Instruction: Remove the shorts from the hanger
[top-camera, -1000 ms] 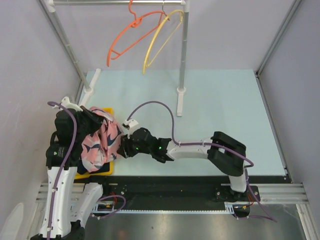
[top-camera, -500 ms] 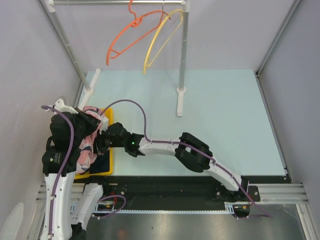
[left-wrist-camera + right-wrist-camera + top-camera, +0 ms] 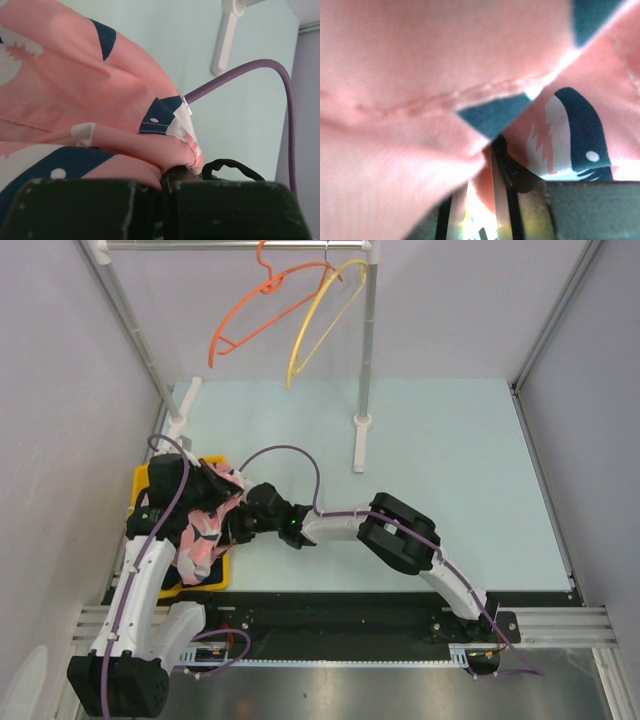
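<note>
Salmon-pink shorts [image 3: 200, 545], navy-white shark print, crumpled. Left gripper [image 3: 162, 182] clamped on the cloth. Right gripper [image 3: 238, 525] buried in fabric, can't tell.

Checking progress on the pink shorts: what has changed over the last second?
The right arm stretched further left, pushing its end effector into the pink shorts. The left arm swung slightly to the right, and the cloth now hangs more bunched. Unchanged: the left end effector stays shut on the shorts, and the two hangers stay on the rail.
</note>
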You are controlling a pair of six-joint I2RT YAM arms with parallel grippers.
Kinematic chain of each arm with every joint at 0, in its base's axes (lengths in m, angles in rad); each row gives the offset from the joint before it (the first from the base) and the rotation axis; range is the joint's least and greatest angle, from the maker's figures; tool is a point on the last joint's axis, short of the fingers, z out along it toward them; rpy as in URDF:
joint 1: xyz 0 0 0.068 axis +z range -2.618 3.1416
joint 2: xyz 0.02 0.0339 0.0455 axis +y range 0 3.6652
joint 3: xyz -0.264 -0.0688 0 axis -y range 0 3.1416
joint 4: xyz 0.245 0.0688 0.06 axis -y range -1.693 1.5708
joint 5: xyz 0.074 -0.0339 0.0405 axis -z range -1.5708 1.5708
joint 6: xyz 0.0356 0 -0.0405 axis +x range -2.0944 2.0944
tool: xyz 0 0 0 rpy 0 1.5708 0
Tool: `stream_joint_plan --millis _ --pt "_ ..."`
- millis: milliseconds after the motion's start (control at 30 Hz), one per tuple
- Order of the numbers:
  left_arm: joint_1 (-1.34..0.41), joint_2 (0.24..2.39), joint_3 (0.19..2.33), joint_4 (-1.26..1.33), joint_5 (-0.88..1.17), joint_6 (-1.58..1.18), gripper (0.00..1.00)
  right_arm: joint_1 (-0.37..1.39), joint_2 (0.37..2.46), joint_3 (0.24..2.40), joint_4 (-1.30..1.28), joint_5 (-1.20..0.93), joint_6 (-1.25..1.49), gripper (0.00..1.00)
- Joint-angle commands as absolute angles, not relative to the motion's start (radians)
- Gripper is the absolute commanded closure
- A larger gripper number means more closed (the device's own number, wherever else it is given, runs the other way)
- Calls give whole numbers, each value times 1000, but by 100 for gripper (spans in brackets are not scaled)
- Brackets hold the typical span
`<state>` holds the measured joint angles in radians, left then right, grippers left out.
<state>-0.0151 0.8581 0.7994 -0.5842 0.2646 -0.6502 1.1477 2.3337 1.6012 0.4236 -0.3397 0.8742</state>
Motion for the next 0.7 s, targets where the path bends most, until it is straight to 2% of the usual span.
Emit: stream_joint_plan --millis 0,100,233,367,533,667 --pt "73 862 769 -518 359 -643 100 1170 2261 1537 266 -341 772 69" --pt "149 853 756 -538 394 -644 100 1190 2223 1537 224 -322 724 65" --pt "262 821 750 -604 338 -640 100 1193 2186 1539 167 -302 726 57" --pt "348 856 755 -641 257 -667 100 1189 2152 1537 109 -307 724 39" --pt "469 959 756 -646 239 -716 100 1209 2082 1528 -19 -263 669 22" --pt "509 1038 706 -552 259 -739 100 1221 2007 1500 -103 -212 630 16"
